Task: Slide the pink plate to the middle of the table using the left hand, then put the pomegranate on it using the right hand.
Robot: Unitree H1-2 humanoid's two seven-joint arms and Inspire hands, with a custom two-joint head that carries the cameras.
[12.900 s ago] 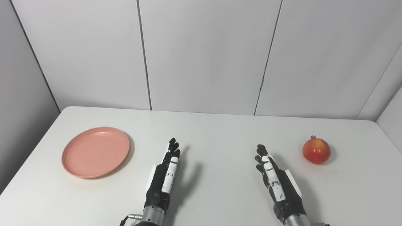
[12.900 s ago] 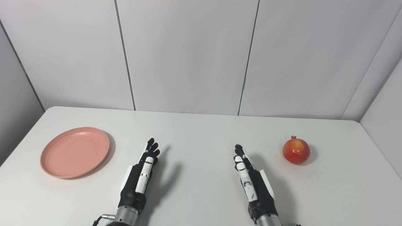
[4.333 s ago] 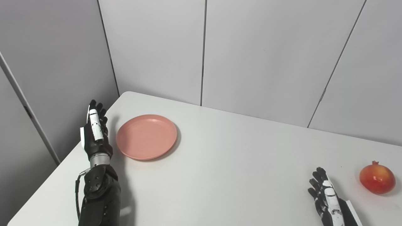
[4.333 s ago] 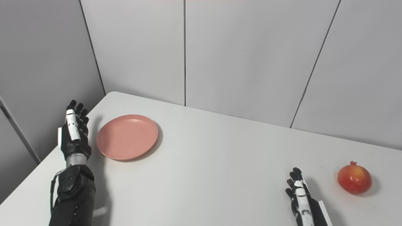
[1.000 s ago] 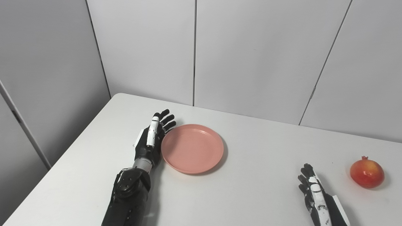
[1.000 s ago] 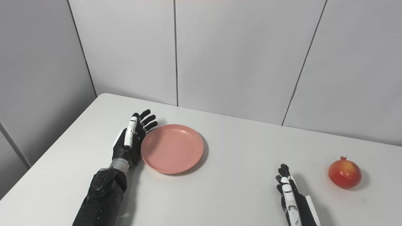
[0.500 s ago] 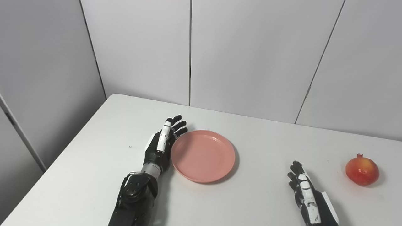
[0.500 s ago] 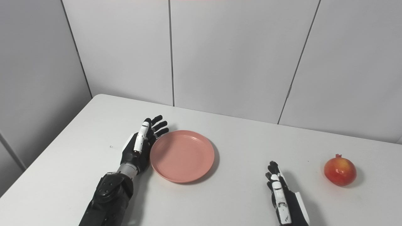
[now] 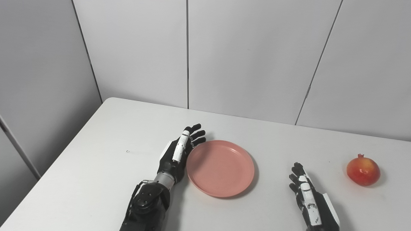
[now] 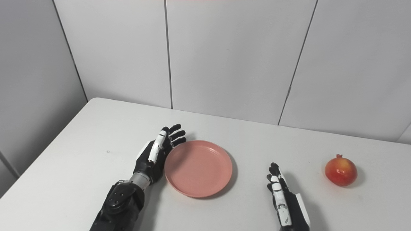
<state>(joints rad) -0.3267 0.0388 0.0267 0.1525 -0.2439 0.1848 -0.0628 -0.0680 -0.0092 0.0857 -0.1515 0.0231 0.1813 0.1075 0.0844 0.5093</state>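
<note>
Sliding step underway: open left hand [image 9: 177,153] edge-on against pink plate [image 9: 220,167], push continues toward bench centre; open right hand [image 9: 310,200] idle, pomegranate [image 9: 363,170] untouched.

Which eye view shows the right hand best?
Left eye view: the right hand shows a little more, open, fingers apart, between pink plate and pomegranate. Right eye view shows nearly the same hand, slightly more cropped.

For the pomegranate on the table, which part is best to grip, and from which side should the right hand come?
Grip the pomegranate around its round middle, probably coming from its left, where the open right hand already lies with bare table between them. Its small crown points up, so fingers on the smooth sides, below the crown, should seat better than on top. It stands free, with nothing beside it to block the fingers.
</note>
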